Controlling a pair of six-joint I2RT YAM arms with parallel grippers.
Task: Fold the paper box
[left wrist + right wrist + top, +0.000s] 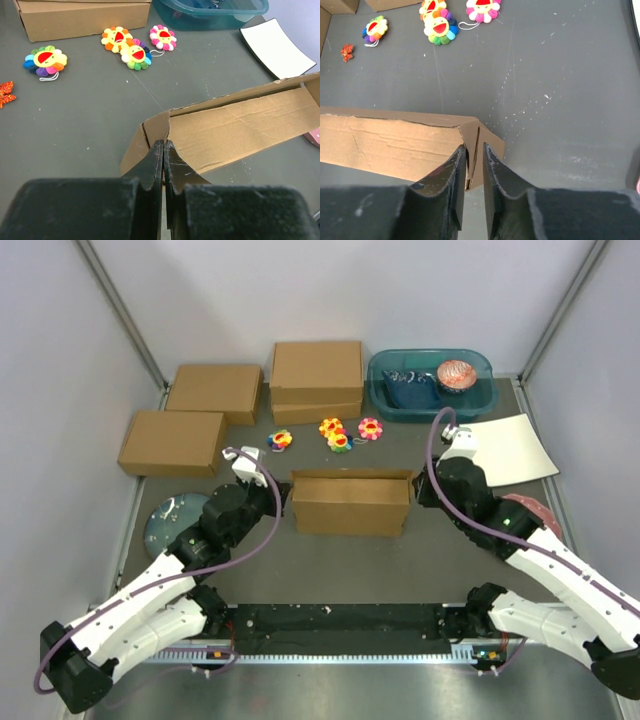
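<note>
Your paper box (pixel 350 502) stands as an open trough, with the flower toys (pixel 340 433) just behind it. The long walls are up, but the ends look untucked and the lid unclosed. The left gripper (pixel 163 146) is pressed shut at its left corner. The right gripper (pixel 474 150), jaws narrowly apart, straddles its right end flap.

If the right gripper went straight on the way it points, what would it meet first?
The near end corner of the cardboard box, which stands right at the slightly parted tips of the right gripper. Depth is unclear; it may already be touching.
</note>
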